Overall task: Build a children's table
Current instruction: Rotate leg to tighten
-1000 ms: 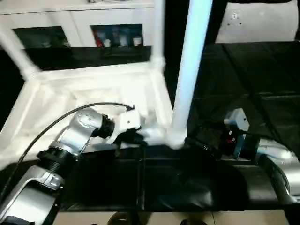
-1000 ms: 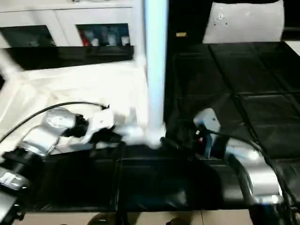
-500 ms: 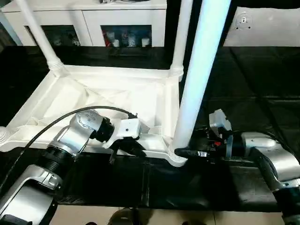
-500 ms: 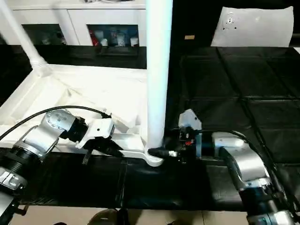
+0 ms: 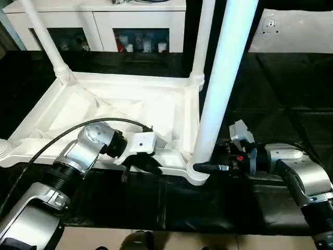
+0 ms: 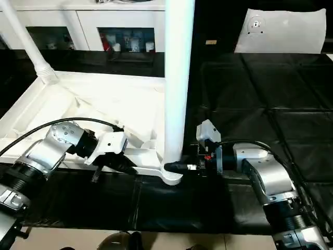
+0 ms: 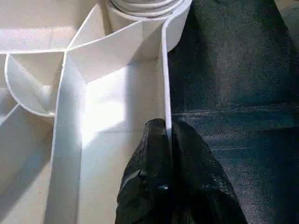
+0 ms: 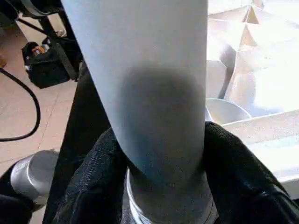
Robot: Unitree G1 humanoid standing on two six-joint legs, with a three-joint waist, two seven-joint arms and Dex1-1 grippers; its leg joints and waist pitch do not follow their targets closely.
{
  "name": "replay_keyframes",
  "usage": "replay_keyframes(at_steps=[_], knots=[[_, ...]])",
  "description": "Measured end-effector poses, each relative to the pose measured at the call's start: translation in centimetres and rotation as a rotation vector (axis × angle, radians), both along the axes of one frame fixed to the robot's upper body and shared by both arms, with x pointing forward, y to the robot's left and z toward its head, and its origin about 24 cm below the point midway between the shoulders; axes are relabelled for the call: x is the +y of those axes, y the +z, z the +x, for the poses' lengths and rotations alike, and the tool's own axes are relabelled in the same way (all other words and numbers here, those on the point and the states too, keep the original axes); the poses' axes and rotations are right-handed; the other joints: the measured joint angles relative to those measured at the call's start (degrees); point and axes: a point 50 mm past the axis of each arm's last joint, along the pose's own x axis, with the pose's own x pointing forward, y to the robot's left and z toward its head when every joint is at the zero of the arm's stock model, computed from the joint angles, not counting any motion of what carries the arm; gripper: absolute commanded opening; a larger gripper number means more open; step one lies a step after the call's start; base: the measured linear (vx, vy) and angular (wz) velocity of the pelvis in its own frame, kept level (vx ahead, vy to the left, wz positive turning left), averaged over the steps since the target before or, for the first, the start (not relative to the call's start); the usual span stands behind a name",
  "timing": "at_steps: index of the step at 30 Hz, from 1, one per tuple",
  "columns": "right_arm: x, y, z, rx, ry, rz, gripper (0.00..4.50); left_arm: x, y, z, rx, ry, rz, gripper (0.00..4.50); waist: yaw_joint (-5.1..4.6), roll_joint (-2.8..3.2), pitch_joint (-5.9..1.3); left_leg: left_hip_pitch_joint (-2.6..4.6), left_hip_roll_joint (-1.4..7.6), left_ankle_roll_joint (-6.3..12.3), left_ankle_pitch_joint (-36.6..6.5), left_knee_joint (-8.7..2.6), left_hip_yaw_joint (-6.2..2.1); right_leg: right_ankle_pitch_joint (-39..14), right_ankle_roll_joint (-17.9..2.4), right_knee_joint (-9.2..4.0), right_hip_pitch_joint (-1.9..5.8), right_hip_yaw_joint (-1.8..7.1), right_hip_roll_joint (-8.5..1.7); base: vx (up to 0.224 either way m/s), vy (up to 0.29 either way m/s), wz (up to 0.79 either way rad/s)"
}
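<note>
The white children's table top [image 5: 130,104] lies upside down on a black mat, ribbed underside up. Legs stand in the far left [image 5: 46,39], far right [image 5: 203,41] and near right [image 5: 223,78] corner sockets. My left gripper [image 5: 150,164] is shut on the thin near rim of the top, and in the left wrist view its fingers [image 7: 154,154] pinch that wall. My right gripper [image 6: 177,167] sits at the base of the near right leg [image 8: 154,93]. Its fingers [image 8: 100,177] press against the leg from both sides, just above the socket.
A white cabinet with glass-fronted compartments [image 5: 104,21] stands behind the table. A white sheet [image 5: 291,31] lies at the back right on the black mat [image 5: 281,94]. Tan floor with a cable and a black stand [image 8: 46,65] lies past the mat's near edge.
The camera has tilted and steadied. My right gripper has come in to the near right leg's base and its fingers have narrowed onto it. The left gripper stays on the rim.
</note>
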Motion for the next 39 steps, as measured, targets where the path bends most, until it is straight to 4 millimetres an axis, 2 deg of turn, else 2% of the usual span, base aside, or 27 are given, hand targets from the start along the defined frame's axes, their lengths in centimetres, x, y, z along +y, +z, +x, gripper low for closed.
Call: replay_keyframes(at_steps=[5,9,11,13,14,16,20,24,25,27,29,32,34,36,37,39], knots=[[0.1,-0.4,-1.4,0.036,-0.084,0.031,2.04,-0.7,-0.2,0.0,0.055,0.047,-0.022,0.0,0.61,0.01,0.0,0.05,0.0,0.0,0.0,0.0,0.01,0.0,0.0,0.02,0.06,0.0,-0.02,0.0,0.0,0.0],[0.4,-0.7,-1.5,0.029,-0.221,0.044,2.04,-0.8,-0.4,0.3,0.082,0.149,-0.034,0.0,0.21,0.01,0.01,0.21,0.0,-0.03,0.01,0.01,0.02,0.05,-0.09,0.14,0.06,0.08,-0.03,0.0,0.0,0.0],[0.7,-0.9,-1.3,0.02,-0.323,0.053,2.04,-1.0,-0.5,0.6,0.084,0.214,-0.039,0.0,-0.23,0.01,0.04,0.44,-0.01,-0.07,0.02,-0.05,0.04,-0.03,0.05,0.07,0.11,0.14,-0.05,-0.032,0.004,-0.03],[1.3,-1.2,-0.7,0.012,-0.508,0.067,2.04,-1.7,-0.7,1.1,0.086,0.329,-0.061,0.0,-1.25,-0.13,0.21,0.89,-0.02,-0.11,0.03,-0.12,0.05,-0.28,0.47,-0.08,0.05,0.18,-0.06,0.0,0.0,0.0],[1.4,-1.2,-0.4,0.009,-0.577,0.067,2.04,-2.2,-0.8,1.2,0.093,0.368,-0.074,0.0,-1.51,0.03,0.21,1.02,-0.04,-0.12,0.02,-0.22,0.04,-0.31,0.51,-0.36,0.14,0.18,-0.07,0.0,0.0,0.0],[1.7,-1.2,0.5,-0.002,-0.744,0.068,2.04,-3.5,-1.0,1.5,0.099,0.463,-0.111,0.0,-2.54,0.07,0.24,1.05,-0.23,-0.12,0.02,-0.48,-0.05,-0.34,0.54,-0.81,0.12,0.18,-0.18,-0.005,0.024,-0.1],[2.4,-0.9,2.5,0.005,-1.032,0.071,2.03,-6.2,-1.2,2.2,0.095,0.629,-0.169,0.0,-3.93,0.08,0.29,1.05,-0.45,-0.12,0.02,-0.77,-0.08,-0.32,0.51,-1.36,-0.12,0.37,-0.2,-0.005,0.016,-0.06],[3.1,-0.6,3.6,-0.002,-1.166,0.06,2.03,-7.6,-1.1,2.5,0.081,0.7,-0.185,0.0,-4.42,0.08,0.3,1.03,-0.6,-0.12,0.02,-1.13,-0.06,-0.13,0.21,-1.9,-0.04,0.46,-0.2,0.0,0.0,0.0],[3.1,-0.6,3.7,-0.003,-1.179,0.058,2.03,-7.8,-1.0,2.5,0.076,0.706,-0.185,0.0,-4.4,0.07,0.31,1.01,-0.61,-0.12,0.02,-1.14,-0.06,-0.09,0.15,-1.91,-0.02,0.46,-0.2,0.0,0.0,0.0],[3.3,-0.6,4.0,-0.015,-1.205,0.063,2.73,-8.0,-1.0,2.6,0.057,0.71,-0.177,0.0,-4.38,0.04,0.31,1.01,-0.61,-0.11,0.02,-1.19,-0.05,0.2,-0.18,-2.03,0.0,0.44,-0.2,0.0,0.0,0.0],[3.8,-0.5,4.0,-0.019,-1.215,0.081,2.76,-8.0,-0.8,2.6,0.034,0.708,-0.168,0.0,-4.39,0.05,0.31,1.01,-0.61,-0.11,0.02,-1.27,-0.04,0.49,-0.02,-2.14,0.07,0.45,-0.2,0.0,0.0,0.0],[4.5,-0.9,3.5,0.004,-1.2,0.101,3.16,-7.6,-0.5,2.9,-0.032,0.732,-0.153,0.0,-4.69,-0.01,0.33,0.97,-0.6,-0.11,0.03,-1.36,-0.04,0.92,-0.04,-2.2,-0.02,0.43,-0.19,0.0,0.0,0.0],[5.6,-1.3,2.9,0.012,-1.127,0.099,3.23,-7.1,-0.3,3.1,-0.06,0.732,-0.147,0.0,-5.06,-0.06,0.37,0.91,-0.53,-0.12,0.03,-1.37,-0.07,1.76,0.36,-2.48,-0.17,0.36,-0.18,0.0,0.0,0.0],[6.2,-1.4,2.6,0.008,-1.055,0.099,3.48,-6.9,-0.1,3.0,-0.073,0.712,-0.149,0.0,-5.15,-0.07,0.37,0.83,-0.48,-0.16,0.05,-1.52,-0.07,2.13,0.34,-2.52,-0.36,0.31,-0.15,0.033,-0.014,-0.08],[6.1,-1.6,2.4,0.007,-1.025,0.096,3.65,-6.7,0.0,2.9,-0.078,0.692,-0.157,0.0,-4.92,-0.07,0.37,0.8,-0.46,-0.18,0.06,-1.63,-0.07,2.08,0.41,-2.53,-0.42,0.29,-0.14,0.059,-0.027,-0.01],[5.4,-1.8,2.0,-0.012,-0.961,0.083,3.69,-6.5,0.1,2.5,-0.078,0.644,-0.175,0.0,-4.13,-0.06,0.37,0.42,-0.39,-0.19,0.05,-1.75,-0.05,1.97,0.47,-2.5,-0.81,0.19,-0.09,0.064,-0.026,0.0]])
